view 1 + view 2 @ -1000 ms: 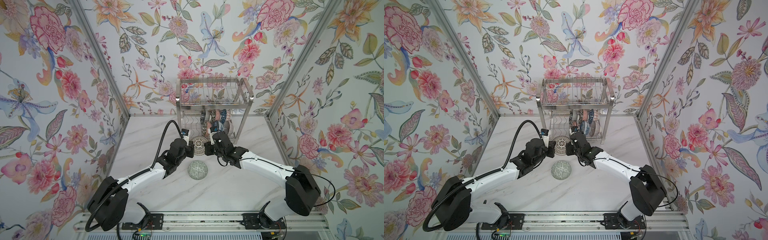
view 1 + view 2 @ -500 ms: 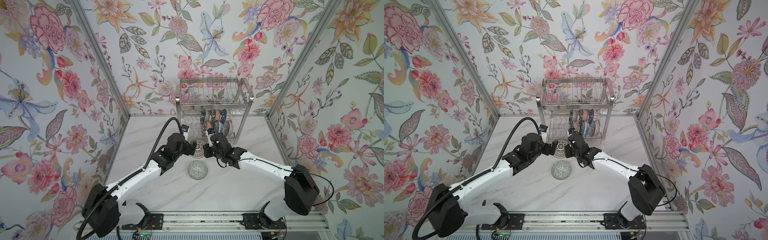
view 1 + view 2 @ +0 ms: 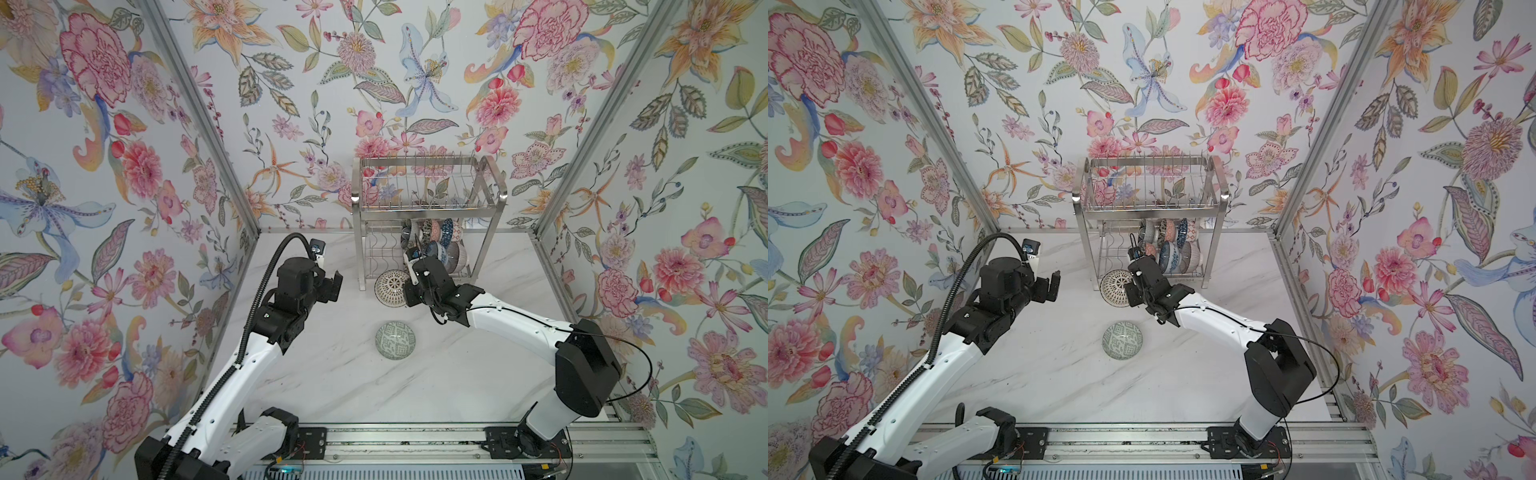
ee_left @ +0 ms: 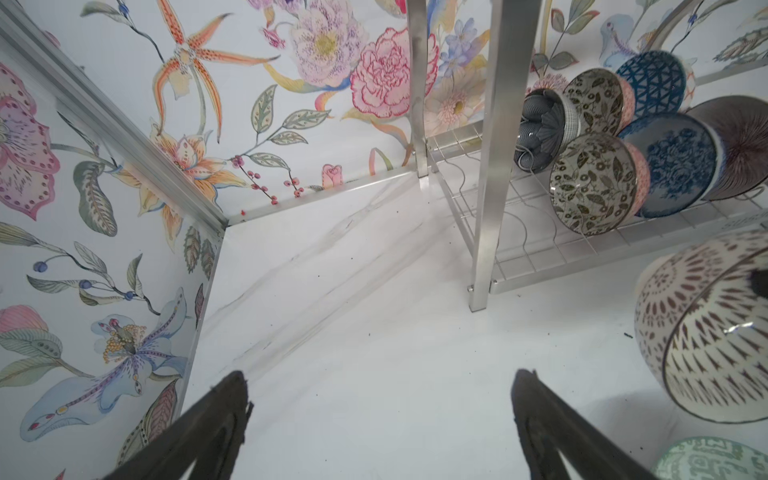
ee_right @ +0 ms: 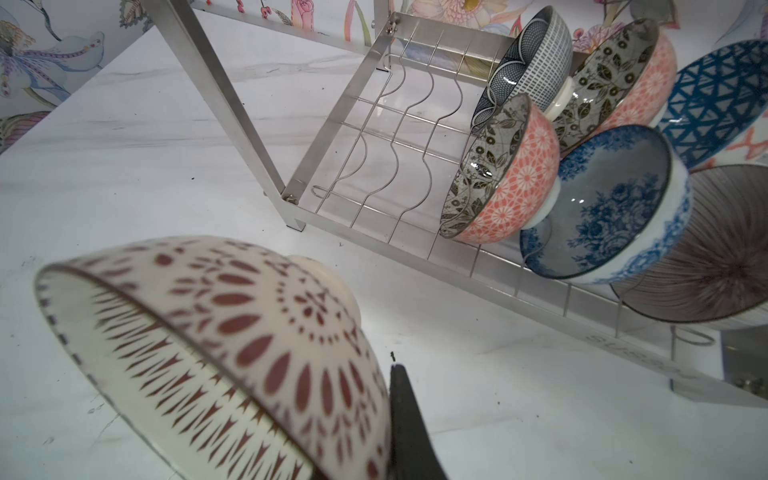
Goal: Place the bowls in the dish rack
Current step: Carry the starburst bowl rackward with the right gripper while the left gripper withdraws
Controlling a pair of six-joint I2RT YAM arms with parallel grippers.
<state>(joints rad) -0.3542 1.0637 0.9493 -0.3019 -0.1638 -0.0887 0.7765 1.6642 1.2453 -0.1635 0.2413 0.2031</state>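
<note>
Handover's done! My left gripper [image 3: 332, 286] has let go and swung back to the left. Its jaws are spread wide with nothing between them, well apart from the bowl it was working a second ago. So the white bowl with maroon petals [image 3: 392, 287] now hangs from my right gripper [image 3: 411, 282] alone. That one is pinching the rim, with one finger [image 5: 405, 415] on the outer wall and the other hidden from me. The bowl is tipped on edge and looks lifted off the marble tabletop [image 3: 332, 386]. It sits just in front of the dish rack [image 3: 428, 206], near the left front leg of the lower tier.

With the left hand out of the way, I reckon the path into the rack is open. The lower tier holds bowls on its right half, among them the pink bowl with the leaf-print inside [image 5: 498, 178] and the blue floral bowl [image 5: 602, 208]. The wavy wires [image 5: 395, 145] beside them stand free, and that's where I'd expect this bowl to go, slid in on edge.

Not finished, though: the green geometric bowl [image 3: 395, 339] sits upright on the tabletop between my arms, near the held bowl and untouched. My free left hand could take it.
</note>
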